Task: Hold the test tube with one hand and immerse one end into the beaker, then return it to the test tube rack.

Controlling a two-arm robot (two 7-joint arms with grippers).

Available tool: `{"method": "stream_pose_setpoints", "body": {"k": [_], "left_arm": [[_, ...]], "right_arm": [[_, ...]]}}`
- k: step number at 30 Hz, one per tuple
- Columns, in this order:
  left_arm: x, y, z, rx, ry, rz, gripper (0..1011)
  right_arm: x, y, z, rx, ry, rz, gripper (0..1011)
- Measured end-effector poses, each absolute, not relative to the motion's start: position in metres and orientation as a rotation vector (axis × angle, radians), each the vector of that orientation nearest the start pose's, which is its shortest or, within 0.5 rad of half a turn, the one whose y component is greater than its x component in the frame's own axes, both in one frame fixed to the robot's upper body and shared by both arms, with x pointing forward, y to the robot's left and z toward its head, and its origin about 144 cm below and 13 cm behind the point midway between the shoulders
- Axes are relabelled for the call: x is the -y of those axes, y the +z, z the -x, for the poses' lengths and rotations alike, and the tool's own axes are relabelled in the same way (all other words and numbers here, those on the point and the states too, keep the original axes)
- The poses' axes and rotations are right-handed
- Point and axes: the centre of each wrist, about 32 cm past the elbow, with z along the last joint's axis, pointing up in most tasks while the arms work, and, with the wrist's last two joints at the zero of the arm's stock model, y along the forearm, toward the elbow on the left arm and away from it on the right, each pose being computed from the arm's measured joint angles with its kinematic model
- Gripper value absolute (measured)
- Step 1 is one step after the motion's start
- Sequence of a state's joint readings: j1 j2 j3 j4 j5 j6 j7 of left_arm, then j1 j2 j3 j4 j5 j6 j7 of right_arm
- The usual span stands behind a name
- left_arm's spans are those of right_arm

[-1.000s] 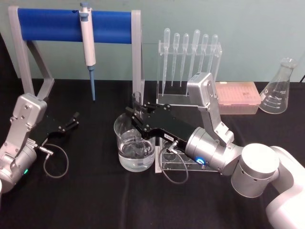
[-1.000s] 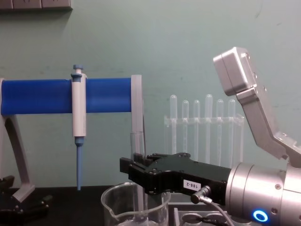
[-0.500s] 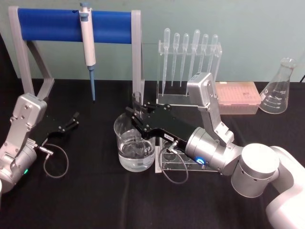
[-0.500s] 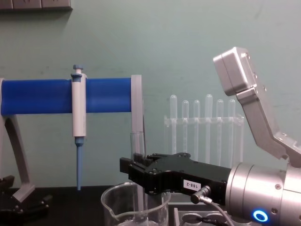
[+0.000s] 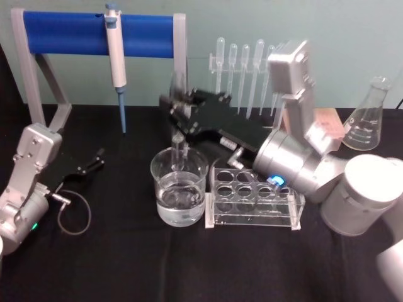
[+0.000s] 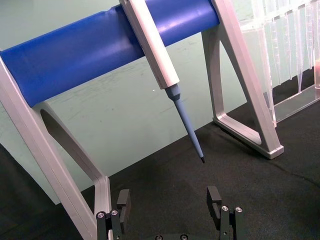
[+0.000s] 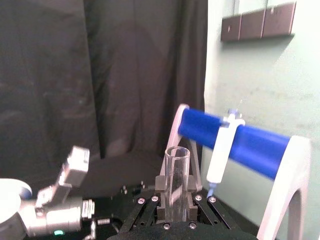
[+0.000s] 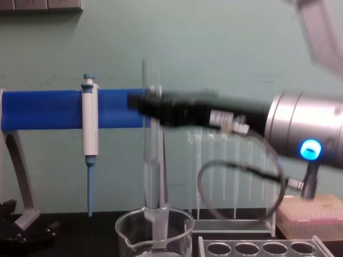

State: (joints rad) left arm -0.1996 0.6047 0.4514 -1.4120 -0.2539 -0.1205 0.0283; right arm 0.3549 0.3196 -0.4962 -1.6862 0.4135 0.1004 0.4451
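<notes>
My right gripper (image 5: 177,111) is shut on the test tube (image 5: 178,135), a clear glass tube that it holds upright over the beaker (image 5: 179,202). From the chest, the test tube (image 8: 152,160) hangs with its round lower end at about the height of the rim of the beaker (image 8: 128,227), above the water. In the right wrist view the open-rimmed test tube (image 7: 177,172) stands between the fingers of the right gripper (image 7: 177,194). My left gripper (image 5: 96,158) rests open at the far left of the table, and it (image 6: 169,199) holds nothing.
A clear tube rack (image 5: 255,200) stands just right of the beaker. Behind are the blue-barred stand (image 5: 66,34) with a white-and-blue pipettor (image 5: 116,56), a rack of pipettes (image 5: 244,69), a pink tip box (image 5: 326,123) and a conical flask (image 5: 368,116).
My right gripper has risen and drawn back a little, lifting the test tube out of the water until its lower end is near the beaker's rim. The left arm has stayed still.
</notes>
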Motion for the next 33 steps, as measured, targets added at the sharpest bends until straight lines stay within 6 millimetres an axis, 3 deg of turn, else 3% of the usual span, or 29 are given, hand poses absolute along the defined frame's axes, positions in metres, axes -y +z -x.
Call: {"method": "stream_pose_setpoints", "body": {"k": [7, 12, 20, 33], "left_arm": [[-0.310, 1.140, -0.489, 0.285, 1.248, -0.304, 1000], [-0.310, 1.140, -0.489, 0.285, 1.248, -0.304, 1000], [-0.310, 1.140, -0.489, 0.285, 1.248, -0.304, 1000], [-0.310, 1.140, -0.489, 0.285, 1.248, -0.304, 1000]], "right_arm": [[0.186, 1.287, -0.488, 0.175, -0.651, -0.126, 225], [0.207, 1.290, -0.476, 0.182, -0.701, -0.115, 224], [0.238, 1.272, -0.465, 0.151, -0.784, -0.074, 224], [0.241, 1.240, -0.467, 0.083, -0.815, -0.033, 225]]}}
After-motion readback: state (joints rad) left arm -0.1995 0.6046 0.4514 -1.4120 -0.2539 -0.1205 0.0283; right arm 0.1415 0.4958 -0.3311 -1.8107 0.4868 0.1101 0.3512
